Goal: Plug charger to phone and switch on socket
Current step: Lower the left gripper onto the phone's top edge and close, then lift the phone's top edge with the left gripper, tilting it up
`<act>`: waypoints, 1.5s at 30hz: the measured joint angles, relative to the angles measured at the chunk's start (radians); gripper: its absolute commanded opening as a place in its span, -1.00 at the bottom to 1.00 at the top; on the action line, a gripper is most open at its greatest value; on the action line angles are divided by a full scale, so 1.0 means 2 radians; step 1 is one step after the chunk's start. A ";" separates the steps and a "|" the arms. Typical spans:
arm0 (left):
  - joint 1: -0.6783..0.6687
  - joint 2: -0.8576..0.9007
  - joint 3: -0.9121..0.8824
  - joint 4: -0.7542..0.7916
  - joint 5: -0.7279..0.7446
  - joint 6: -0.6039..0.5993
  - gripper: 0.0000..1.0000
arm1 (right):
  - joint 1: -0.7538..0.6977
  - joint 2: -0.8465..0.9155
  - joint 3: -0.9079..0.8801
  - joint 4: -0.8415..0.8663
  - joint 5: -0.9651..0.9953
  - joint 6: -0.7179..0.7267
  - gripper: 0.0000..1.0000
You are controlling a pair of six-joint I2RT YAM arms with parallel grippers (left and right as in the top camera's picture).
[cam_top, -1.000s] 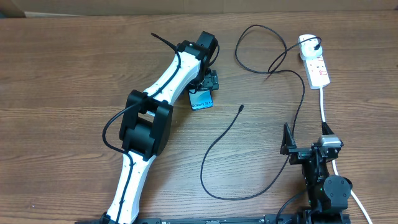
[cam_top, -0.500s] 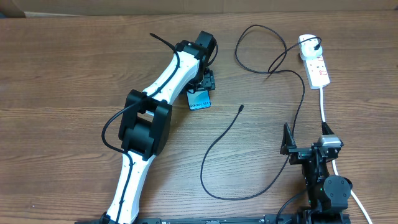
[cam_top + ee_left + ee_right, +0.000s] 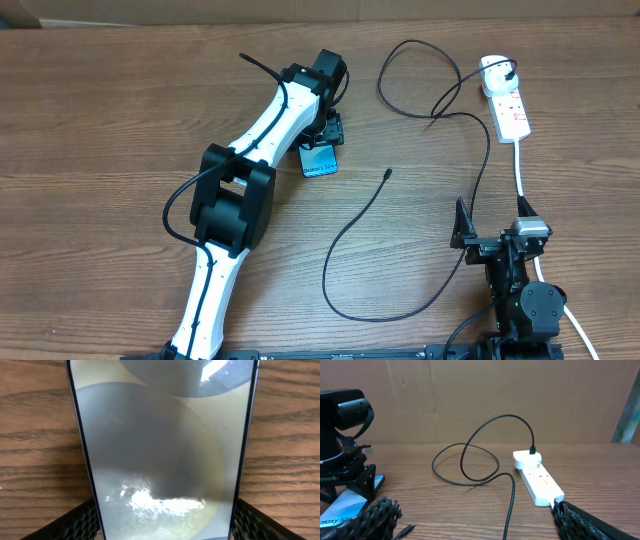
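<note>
Your left gripper has its jaws straddling the phone, one on each long side. In the left wrist view the black ribbed fingers sit right against the phone's two long edges, but you cannot tell whether they actually press on it or only stand beside it. Your right gripper has its jaws spread wide apart with nothing between them, and it hangs close to the near right corner of the desk. The phone lies flat, screen up, around the middle of the desk and somewhat toward the far edge, its far end hidden under the left gripper and its near end showing light blue. The socket lies near the far right corner, with the white plug seated at its far end and the thick white cord running back toward the near edge past your right arm. The charger leaves that plug, loops out to the left along the far side, comes back toward the right edge, and swings in a broad curve near the near edge. Its connector tip rests on bare wood to the right of the phone, apart from it and not touching either gripper.
</note>
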 measured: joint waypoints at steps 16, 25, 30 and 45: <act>0.001 -0.001 0.000 0.000 0.004 0.000 0.48 | 0.000 0.000 0.000 0.000 0.000 0.000 1.00; 0.010 -0.002 0.000 -0.001 0.029 0.000 0.47 | 0.000 0.000 0.000 -0.001 0.000 0.000 1.00; 0.020 -0.003 0.000 -0.002 0.057 0.000 0.47 | 0.000 0.000 0.000 0.000 0.000 0.000 1.00; 0.058 -0.004 -0.006 -0.008 0.233 0.003 0.47 | 0.000 0.000 0.000 0.000 0.000 0.000 1.00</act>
